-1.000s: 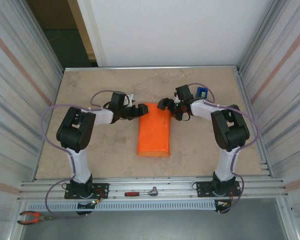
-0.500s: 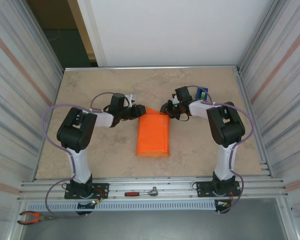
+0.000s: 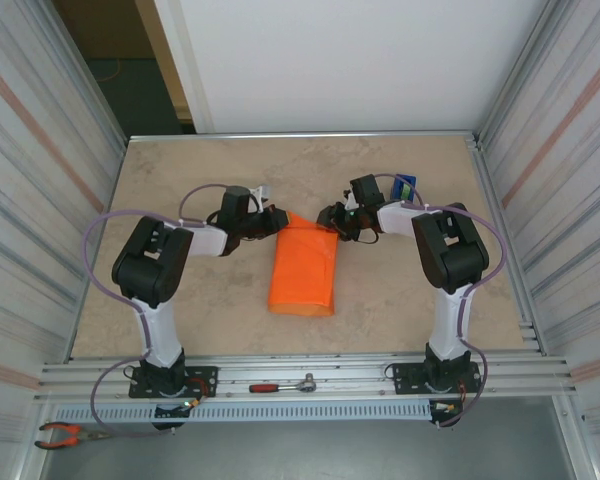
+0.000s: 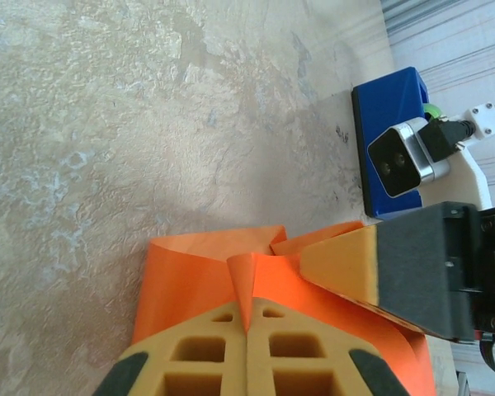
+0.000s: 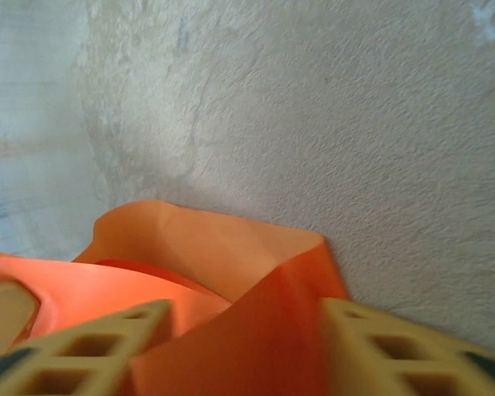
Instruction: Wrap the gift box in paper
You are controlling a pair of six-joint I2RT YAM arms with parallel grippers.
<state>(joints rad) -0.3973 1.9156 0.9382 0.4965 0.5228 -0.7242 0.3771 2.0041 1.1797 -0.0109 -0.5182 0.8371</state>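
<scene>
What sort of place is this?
Likely a robotics test cell: a left arm and right arm bolted to a table, striped walls around it, a ratchet and pliers lying in front.

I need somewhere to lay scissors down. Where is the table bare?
Bare: the table along the back wall; its left side; the near patches on either side of the paper. Crowded: the paper's far end, where the left gripper and right gripper meet, near the blue tape dispenser.
</scene>
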